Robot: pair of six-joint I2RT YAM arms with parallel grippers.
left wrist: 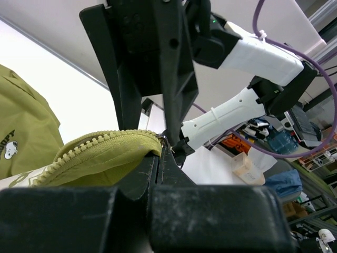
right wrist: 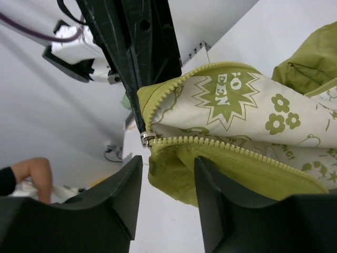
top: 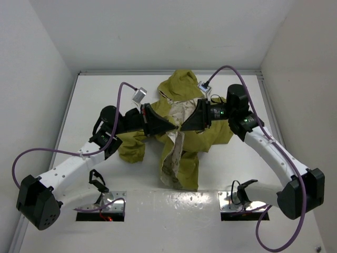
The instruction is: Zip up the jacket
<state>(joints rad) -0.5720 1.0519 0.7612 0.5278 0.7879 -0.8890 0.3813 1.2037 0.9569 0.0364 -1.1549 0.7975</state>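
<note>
The jacket (top: 210, 134) lies unzipped at the middle of the table (top: 105, 95), towards its far side. The left gripper (left wrist: 159, 155) is clamped on its zipper edge beside the slider (right wrist: 146, 138). The right gripper (right wrist: 167, 161) hovers close, fingers narrowly apart and holding nothing. It should probably close squarely on the slider, with the left pulling the teeth taut. One jacket, one slider, two grippers.

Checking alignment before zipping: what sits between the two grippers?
The slider of the jacket, where both tooth rows meet; clearest in the right wrist view.

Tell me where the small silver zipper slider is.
Right wrist view: the zipper slider sits left of centre on the olive-green fabric jacket, beside the left hand.
</note>
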